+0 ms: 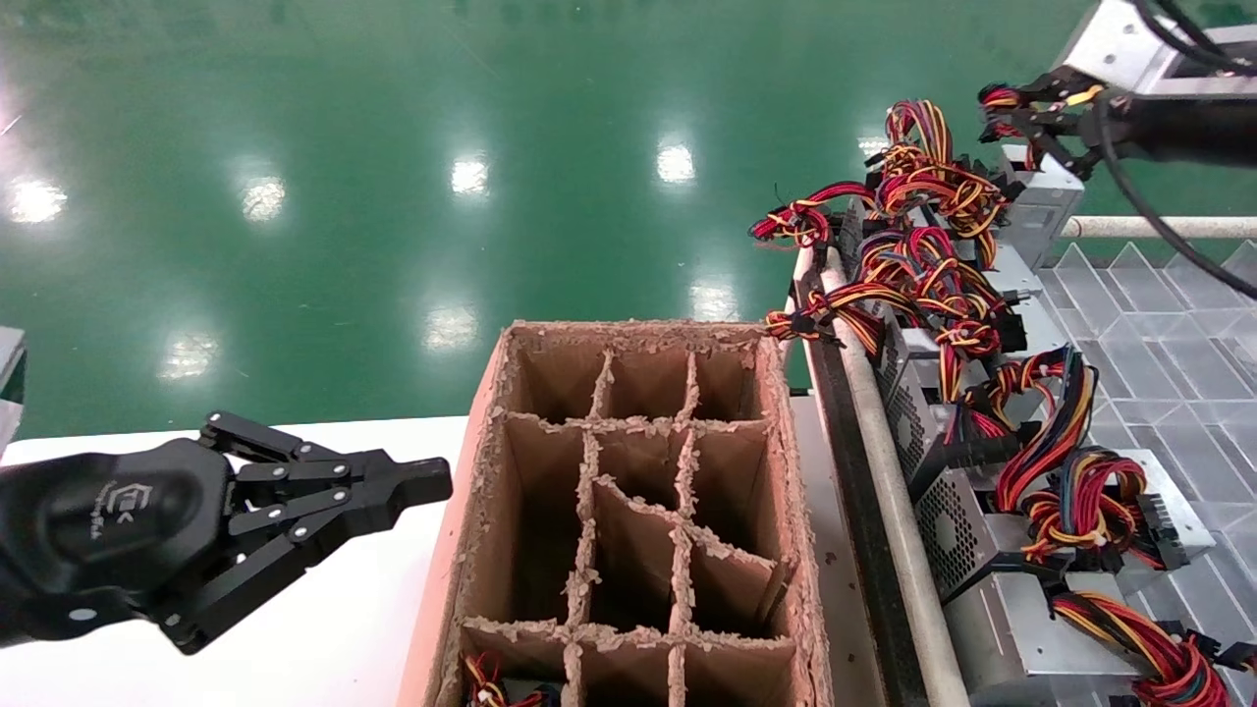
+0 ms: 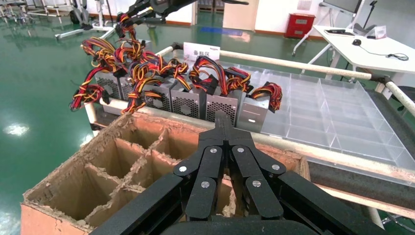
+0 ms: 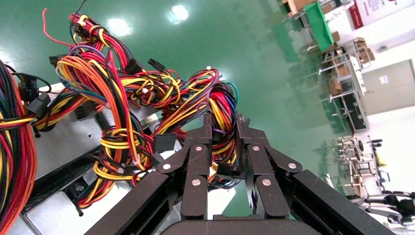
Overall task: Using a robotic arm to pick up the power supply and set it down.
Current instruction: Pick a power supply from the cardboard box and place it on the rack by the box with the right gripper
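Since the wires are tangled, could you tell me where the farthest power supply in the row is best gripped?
Probably the silver casing of the farthest power supply, across its exposed top edge, from above: it hangs by its wires. The right gripper is at its loose wires; the left gripper idles over the white table.

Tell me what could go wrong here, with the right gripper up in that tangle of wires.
1. The right gripper has its fingers closed around the wire bundle, not a metal case; lifting by wires might strain them.
2. The bundles of neighbouring power supplies intertwine, so one lift could drag others along.
3. The cardboard box has narrow cells with ragged, bent dividers; a unit may snag going in.
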Robot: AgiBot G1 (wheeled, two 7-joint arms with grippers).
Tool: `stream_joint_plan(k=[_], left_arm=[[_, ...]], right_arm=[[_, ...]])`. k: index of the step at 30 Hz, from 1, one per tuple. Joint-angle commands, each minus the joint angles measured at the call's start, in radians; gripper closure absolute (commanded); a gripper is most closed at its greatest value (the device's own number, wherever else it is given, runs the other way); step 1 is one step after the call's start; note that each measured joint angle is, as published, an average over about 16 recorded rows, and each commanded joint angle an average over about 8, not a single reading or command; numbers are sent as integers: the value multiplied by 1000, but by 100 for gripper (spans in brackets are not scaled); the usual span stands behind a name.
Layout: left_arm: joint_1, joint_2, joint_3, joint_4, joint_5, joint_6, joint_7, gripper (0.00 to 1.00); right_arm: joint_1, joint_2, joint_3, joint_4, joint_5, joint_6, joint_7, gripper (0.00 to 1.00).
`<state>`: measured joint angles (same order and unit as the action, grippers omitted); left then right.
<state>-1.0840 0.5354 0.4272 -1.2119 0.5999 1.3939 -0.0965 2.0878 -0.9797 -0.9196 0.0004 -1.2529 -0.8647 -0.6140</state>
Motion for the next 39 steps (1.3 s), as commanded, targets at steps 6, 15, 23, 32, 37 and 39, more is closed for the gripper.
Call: stream_joint_plan(k=[6, 15, 23, 32, 37, 39], left_arm=[[0, 0, 0, 0, 0, 0, 0, 100], [0, 0, 0, 0, 0, 0, 0, 100], [0, 0, 0, 0, 0, 0, 0, 100], [0, 0, 0, 0, 0, 0, 0, 100], [0, 0, 0, 0, 0, 0, 0, 100], [0, 0, 0, 0, 0, 0, 0, 100]], right_arm=[[-10, 5, -7, -16, -10, 69, -4, 100], [-28, 25, -21, -37, -28, 220, 18, 100], [-54, 17, -17, -20, -22, 262, 36, 100], [-70, 4, -4, 11, -3, 300, 20, 100], [-72, -1, 3, 18, 6, 317, 4, 100], [-74, -3, 5, 19, 9, 316, -2, 100]])
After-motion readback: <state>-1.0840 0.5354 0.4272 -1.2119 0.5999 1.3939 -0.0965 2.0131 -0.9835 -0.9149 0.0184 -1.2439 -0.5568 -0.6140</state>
